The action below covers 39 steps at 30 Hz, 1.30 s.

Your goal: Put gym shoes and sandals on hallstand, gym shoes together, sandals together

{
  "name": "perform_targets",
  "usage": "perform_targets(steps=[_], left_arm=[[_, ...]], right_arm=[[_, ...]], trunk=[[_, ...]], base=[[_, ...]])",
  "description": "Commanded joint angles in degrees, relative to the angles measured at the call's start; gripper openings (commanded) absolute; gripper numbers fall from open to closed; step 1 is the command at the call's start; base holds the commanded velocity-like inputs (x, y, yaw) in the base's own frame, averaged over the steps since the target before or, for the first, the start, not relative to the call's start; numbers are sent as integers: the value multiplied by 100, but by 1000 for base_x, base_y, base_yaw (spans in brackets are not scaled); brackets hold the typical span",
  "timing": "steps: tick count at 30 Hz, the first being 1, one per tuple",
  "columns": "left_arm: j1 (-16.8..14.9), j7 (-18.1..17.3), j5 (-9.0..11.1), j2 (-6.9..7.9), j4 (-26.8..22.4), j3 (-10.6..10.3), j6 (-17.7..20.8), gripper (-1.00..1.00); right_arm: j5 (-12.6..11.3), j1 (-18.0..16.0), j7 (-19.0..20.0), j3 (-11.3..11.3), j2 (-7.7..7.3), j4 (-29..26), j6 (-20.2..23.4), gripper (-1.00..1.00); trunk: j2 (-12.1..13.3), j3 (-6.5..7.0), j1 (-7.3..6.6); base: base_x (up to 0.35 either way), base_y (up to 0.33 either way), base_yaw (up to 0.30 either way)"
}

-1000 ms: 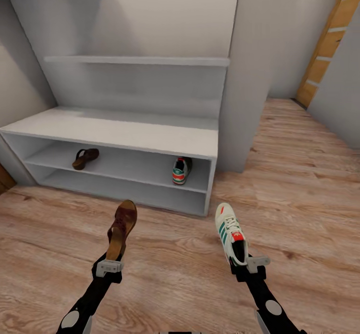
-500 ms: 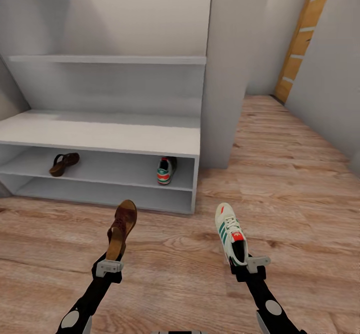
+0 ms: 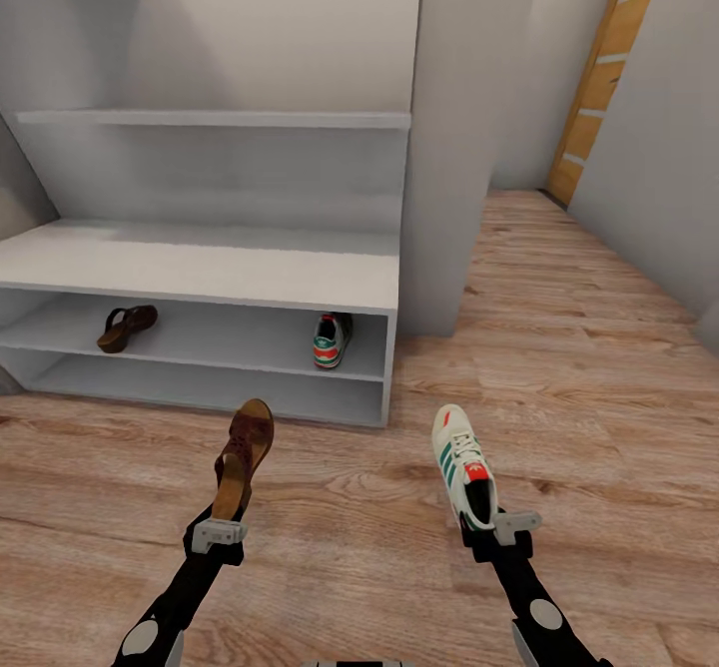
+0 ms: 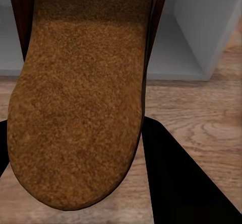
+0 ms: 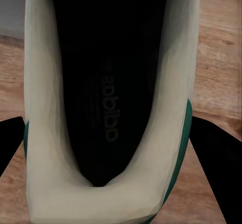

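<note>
My left gripper (image 3: 221,525) is shut on the heel of a brown sandal (image 3: 243,455), held above the corridor floor (image 3: 559,367); its tan insole (image 4: 80,98) is close up in the left wrist view. Held by its heel in my shut right gripper (image 3: 489,529) is a cream gym shoe (image 3: 462,465) with green stripes, its dark lining (image 5: 111,83) facing the right wrist camera. Ahead stands the pale grey hallstand (image 3: 220,268). On its upper shelf tier lie the other sandal (image 3: 125,327) at the left and the other gym shoe (image 3: 331,338) at the right end.
A grey wall pillar (image 3: 454,138) rises right beside the rack's right end. An upper grey shelf (image 3: 215,120) hangs above the bench top. A wooden door frame (image 3: 599,78) stands at the far right, past open plank flooring.
The view swung right between one second and half a second ago, shifting the rack leftward in the picture. Since then almost nothing differs. Both shoes stay gripped.
</note>
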Motion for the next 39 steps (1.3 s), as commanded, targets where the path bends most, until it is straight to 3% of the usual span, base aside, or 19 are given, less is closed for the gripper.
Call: perform_targets(steps=[1,11,28,39], left_arm=[[-5,-35,-78,-10,-1,44,-29,-100],[-2,-35,-78,-10,-1,48,-28,-100],[-4,-35,-78,-10,-1,48,-28,-100],[-3,-35,-78,-10,-1,48,-28,-100]], right_arm=[[41,-3,-49,23,-5,3,-8,-100],[41,-3,-56,23,-6,3,-9,-100],[41,-1,-57,25,-6,3,-9,-100],[46,-2,-61,25,4,3,-4,-100]], trunk=[[-2,-4,-1],[-2,-4,-1],[-2,-4,-1],[-2,-4,-1]], base=[[0,0,0],[0,40,0],[0,235,0],[0,40,0]])
